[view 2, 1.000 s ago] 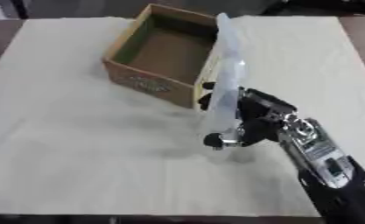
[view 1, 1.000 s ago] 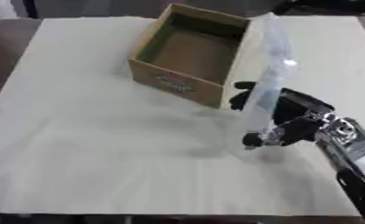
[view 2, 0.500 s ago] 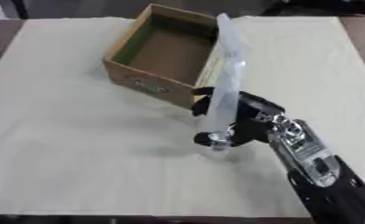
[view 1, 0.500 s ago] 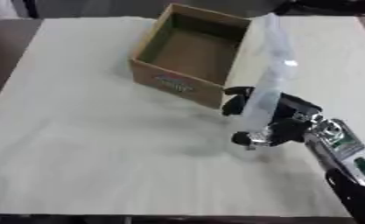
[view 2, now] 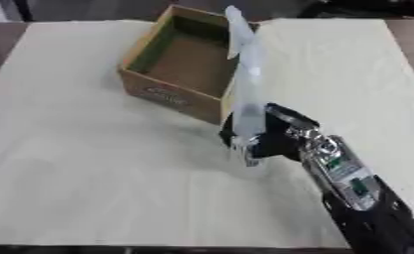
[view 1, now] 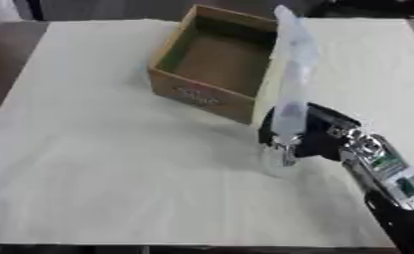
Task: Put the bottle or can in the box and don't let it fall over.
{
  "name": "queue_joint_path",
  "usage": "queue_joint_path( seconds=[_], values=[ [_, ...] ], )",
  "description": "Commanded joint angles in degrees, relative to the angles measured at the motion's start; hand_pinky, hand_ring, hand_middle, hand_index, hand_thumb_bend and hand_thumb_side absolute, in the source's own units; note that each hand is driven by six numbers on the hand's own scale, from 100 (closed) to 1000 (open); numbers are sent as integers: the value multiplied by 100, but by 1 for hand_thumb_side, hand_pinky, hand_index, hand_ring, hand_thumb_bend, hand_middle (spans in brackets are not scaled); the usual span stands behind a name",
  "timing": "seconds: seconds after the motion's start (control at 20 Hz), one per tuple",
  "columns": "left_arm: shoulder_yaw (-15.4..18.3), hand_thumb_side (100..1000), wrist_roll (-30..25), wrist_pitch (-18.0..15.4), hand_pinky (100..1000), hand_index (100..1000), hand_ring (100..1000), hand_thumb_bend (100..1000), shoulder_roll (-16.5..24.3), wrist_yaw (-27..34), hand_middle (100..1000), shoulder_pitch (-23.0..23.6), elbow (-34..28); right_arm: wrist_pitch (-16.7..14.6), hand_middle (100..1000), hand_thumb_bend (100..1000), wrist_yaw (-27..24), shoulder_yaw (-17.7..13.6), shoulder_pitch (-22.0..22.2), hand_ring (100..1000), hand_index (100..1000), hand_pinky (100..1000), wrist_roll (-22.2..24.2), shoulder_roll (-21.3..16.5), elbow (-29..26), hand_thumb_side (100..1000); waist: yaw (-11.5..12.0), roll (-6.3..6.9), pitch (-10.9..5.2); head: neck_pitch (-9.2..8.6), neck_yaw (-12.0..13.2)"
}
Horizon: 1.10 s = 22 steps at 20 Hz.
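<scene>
A tall clear plastic bottle (view 1: 293, 84) stands upright just right of the open cardboard box (view 1: 192, 94), its top reaching past the box's far rim in the picture. My right hand (view 1: 310, 134) comes in from the lower right and its fingers are curled round the bottle's lower part. The bottle's base rests on the cloth, outside the box near its front right corner. The box is brown with a printed label on its front wall and nothing shows inside it. My left hand shows in no view.
A pale cloth (view 1: 114, 173) covers the table, with dark floor beyond its left and far edges. My right forearm (view 2: 353, 193) runs to the lower right corner.
My right hand has closed on the bottle, near the box's front right corner. The box has stayed where it was.
</scene>
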Motion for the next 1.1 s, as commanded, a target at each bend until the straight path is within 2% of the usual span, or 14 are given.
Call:
queue_joint_path(
  seconds=[0.05,0.2,0.3,0.6,0.95,1.0,1.05,1.1],
  values=[
    [98,144,10,-20,830,787,738,879,90,26,708,-29,-87,-25,100,163,-47,47,-56,203,196,788,-7,-10,-54,100,6,9,-66,-62,13],
    [102,144,11,-22,830,787,738,877,89,27,708,-28,-83,-58,100,225,-147,66,-67,147,137,741,68,-12,-104,100,3,8,-67,-64,21],
    [105,144,10,-23,830,787,738,876,94,27,708,-28,-80,-75,100,228,-197,65,-83,135,129,727,86,-23,-144,100,1,9,-70,-66,25],
    [118,145,8,-32,830,787,738,873,107,25,708,-20,-73,-57,100,229,-324,1,-228,140,130,751,-87,-82,-369,100,-10,4,-84,-56,47],
    [131,144,3,-40,831,787,738,872,130,19,709,-9,-68,145,100,223,-722,-167,-743,160,132,784,-497,-174,-691,100,-11,-6,-111,-35,85],
    [134,144,4,-42,831,787,737,872,132,18,709,-9,-67,170,100,183,-792,-200,-850,163,132,788,-546,-180,-731,100,-8,-8,-116,-32,89],
    [136,144,4,-43,831,787,737,871,134,17,709,-10,-66,193,100,221,-858,-229,-955,165,133,790,-591,-185,-763,100,-5,-9,-118,-30,93],
    [138,144,4,-44,831,787,737,871,136,16,708,-10,-65,214,100,219,-917,-258,-1066,168,133,792,-635,-187,-787,100,0,-9,-122,-27,99]
  ],
)
